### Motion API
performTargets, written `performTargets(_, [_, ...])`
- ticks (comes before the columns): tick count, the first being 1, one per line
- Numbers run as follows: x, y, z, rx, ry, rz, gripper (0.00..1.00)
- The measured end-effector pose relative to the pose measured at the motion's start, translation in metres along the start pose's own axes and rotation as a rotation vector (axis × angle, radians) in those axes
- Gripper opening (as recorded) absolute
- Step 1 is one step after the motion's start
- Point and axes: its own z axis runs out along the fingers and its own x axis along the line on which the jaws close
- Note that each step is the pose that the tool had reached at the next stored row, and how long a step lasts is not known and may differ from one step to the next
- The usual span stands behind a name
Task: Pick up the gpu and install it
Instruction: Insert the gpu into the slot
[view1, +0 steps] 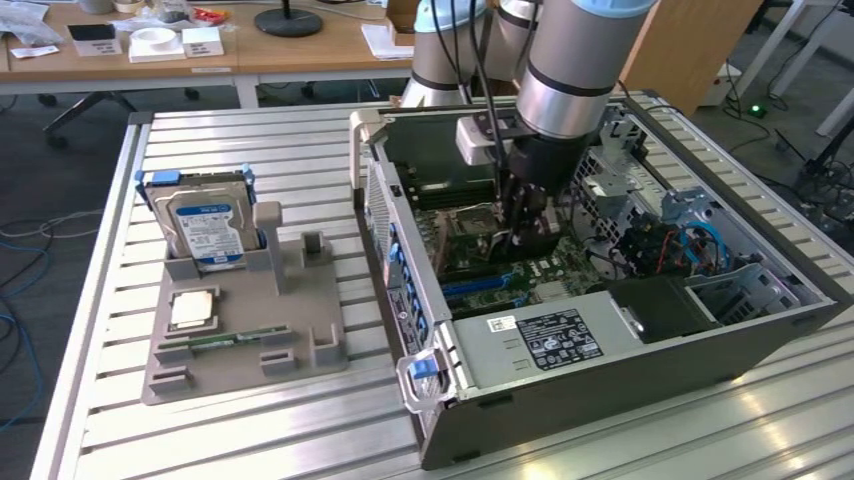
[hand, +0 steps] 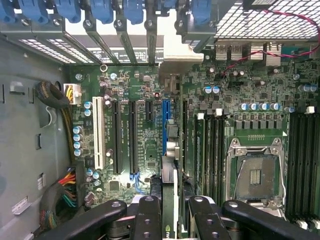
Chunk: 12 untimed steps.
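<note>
The gripper (view1: 525, 236) hangs deep inside the open computer case (view1: 601, 400), just over the motherboard (view1: 501, 265). In the wrist view its dark fingers (hand: 150, 215) are clamped on the gpu (hand: 168, 200), which shows edge-on as a slim dark strip between them, with a bit of green lettering near the wrist. The card is off the table, hanging above the board roughly in line with the blue expansion slot (hand: 164, 120). I cannot tell whether its edge touches the slot. A white slot (hand: 98, 132) and two black ones lie beside the blue one, and the bare processor socket (hand: 255, 175) sits on the far side of the memory slots.

The case lies on its side on a ribbed metal table (view1: 240, 440). On the exterior view's left, well apart from the case, a grey holder tray (view1: 240, 360) carries an upright hard drive (view1: 207, 225) with a blue-white label, a processor chip (view1: 194, 308) and a green memory stick (view1: 220, 340). Behind the table stand wooden desks (view1: 320, 50) with papers and small boxes, and blue cables (view1: 14, 330) trail over the carpet.
</note>
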Motion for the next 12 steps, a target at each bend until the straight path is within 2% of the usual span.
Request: performTargets(12, [0.0017,0.0018,0.0032,0.0000,0.0001,0.000,0.26])
